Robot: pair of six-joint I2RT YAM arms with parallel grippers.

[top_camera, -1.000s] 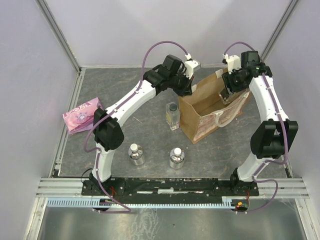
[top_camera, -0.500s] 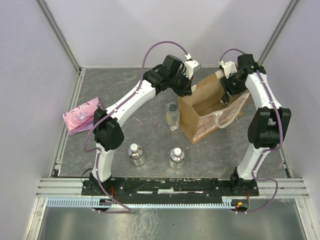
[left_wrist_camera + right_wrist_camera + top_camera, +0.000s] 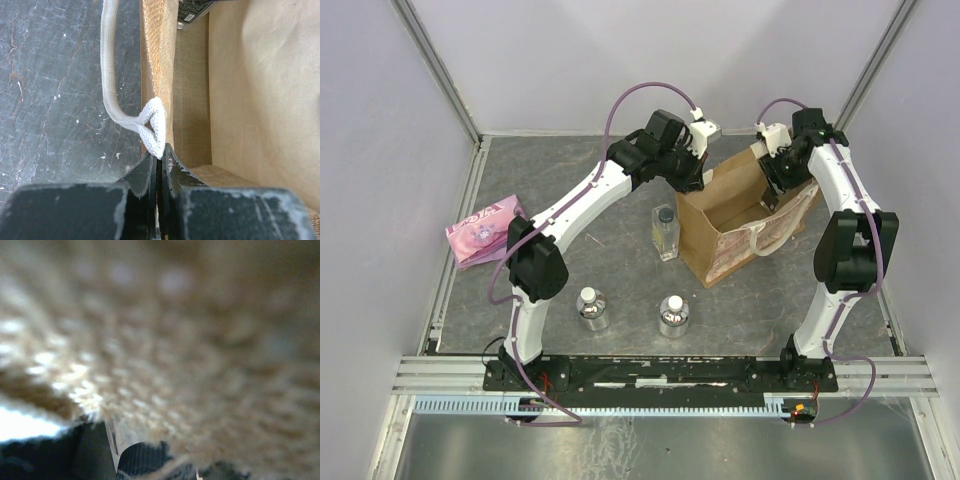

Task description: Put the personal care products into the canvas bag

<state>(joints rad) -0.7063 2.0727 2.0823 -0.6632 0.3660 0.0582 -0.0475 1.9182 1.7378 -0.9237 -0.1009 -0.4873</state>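
The canvas bag (image 3: 712, 240) stands upright at centre right, mouth open. My left gripper (image 3: 697, 182) is shut on its back-left rim where the white loop handle (image 3: 107, 60) is sewn on; in the left wrist view the gripper (image 3: 160, 152) pinches canvas and cord. My right gripper (image 3: 778, 180) is down at the bag's far-right rim. Blurred canvas (image 3: 200, 340) fills its view, and a tall clear bottle with a dark ribbed cap (image 3: 145, 460) sits at its jaws. Another tall clear bottle (image 3: 665, 230) stands left of the bag. Two short silvery bottles (image 3: 591, 307) (image 3: 672, 314) stand nearer the front.
A flat pink packet (image 3: 483, 230) lies at the left edge of the grey mat. Metal rails frame the mat on the left, back and front. The bag's second white handle (image 3: 765, 235) hangs over its right front side.
My right wrist has moved down. The left arm, bag and loose bottles have not moved.
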